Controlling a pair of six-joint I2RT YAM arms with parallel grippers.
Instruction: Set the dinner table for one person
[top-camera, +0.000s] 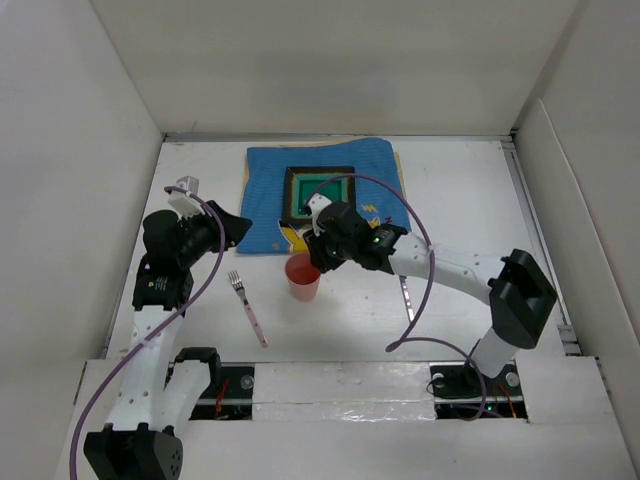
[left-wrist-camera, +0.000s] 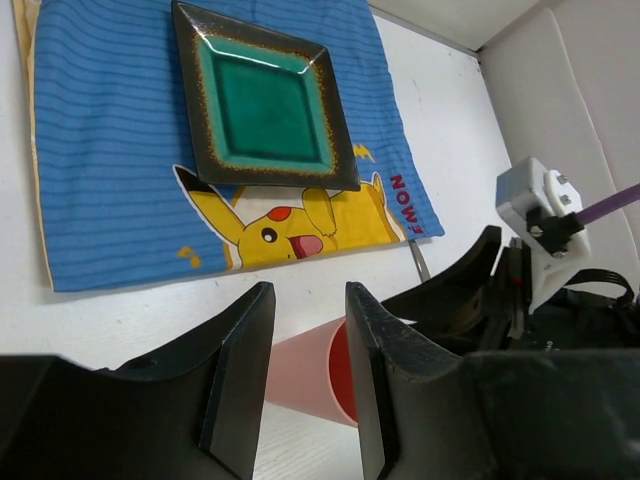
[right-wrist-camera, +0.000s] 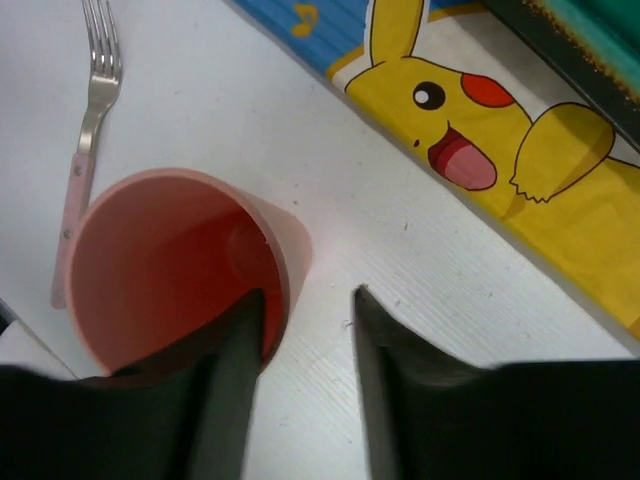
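A pink cup stands upright on the white dinner table, just in front of the blue Pikachu cloth. A dark square plate with a green centre lies on the cloth. My right gripper is closing at the cup's rim. In the right wrist view one finger is inside the cup and the other outside its wall. My left gripper is open and empty left of the cloth. In its wrist view the cup shows beyond the fingers.
A fork with a pink handle lies on the table left of the cup, also in the right wrist view. A knife lies under the right arm. White walls close in the table on the left, back and right.
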